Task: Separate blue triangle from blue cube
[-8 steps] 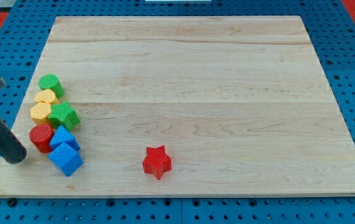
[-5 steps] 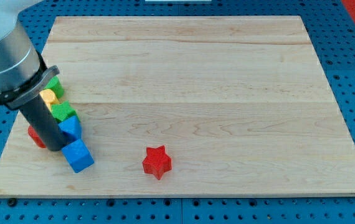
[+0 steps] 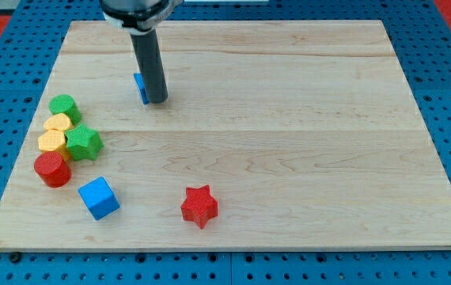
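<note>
Blue triangle (image 3: pixel 140 86) sits near the top of the tabletop (image 3: pixel 289 142), left of the middle. Only a small bit of it shows, because the dark rod stands in front of it. My tip (image 3: pixel 157 100) is right beside the triangle, at its 4 o'clock side, and it looks like it touches it.

Blue cube (image 3: pixel 99 197) is far from the triangle, down near the bottom edge of the tabletop. From the cube, the triangle is at about 1 o'clock. The 2 blue blocks are well apart, with bare wood between them.

Red star (image 3: pixel 199 206) lies at 3 o'clock from the cube, also near the bottom edge, with a gap between them.

Red cylinder (image 3: pixel 52 169) is at about 10 o'clock from the cube, close to it but not touching.

Above the red cylinder there is a small clump by the left edge. Green star (image 3: pixel 83 143) is at 1 o'clock from the red cylinder. 2 yellow blocks touch it on its left: one (image 3: pixel 51 142) at 9 o'clock and one (image 3: pixel 57 123) at about 11 o'clock. Their shapes are hard to make out. Green cylinder (image 3: pixel 64 106) is at the top of the clump, touching the upper yellow block.

No pincer is on this arm, so I cannot tell of one released or clenched; the arm ends in the rod.
</note>
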`<state>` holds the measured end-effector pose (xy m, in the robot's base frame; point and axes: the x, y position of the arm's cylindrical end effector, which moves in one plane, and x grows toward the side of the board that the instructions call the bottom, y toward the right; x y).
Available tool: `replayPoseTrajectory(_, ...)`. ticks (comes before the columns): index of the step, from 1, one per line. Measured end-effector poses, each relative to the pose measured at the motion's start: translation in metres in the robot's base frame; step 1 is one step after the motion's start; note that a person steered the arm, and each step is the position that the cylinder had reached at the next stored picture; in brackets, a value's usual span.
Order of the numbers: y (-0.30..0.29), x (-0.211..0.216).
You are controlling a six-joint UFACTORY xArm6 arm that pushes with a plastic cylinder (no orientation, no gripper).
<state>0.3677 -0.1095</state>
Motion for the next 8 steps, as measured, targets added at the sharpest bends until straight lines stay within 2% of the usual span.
replayPoseTrajectory(1,0.026,0.006)
replayPoseTrajectory(2,0.016,0.021)
replayPoseTrajectory(3,-0.03,0.014)
replayPoseTrajectory(4,0.003,-0.007)
replayPoseTrajectory(6,-0.002,-0.049)
replayPoseTrajectory(7,0.04,-0.004)
replayPoseTrajectory(8,0.051,0.055)
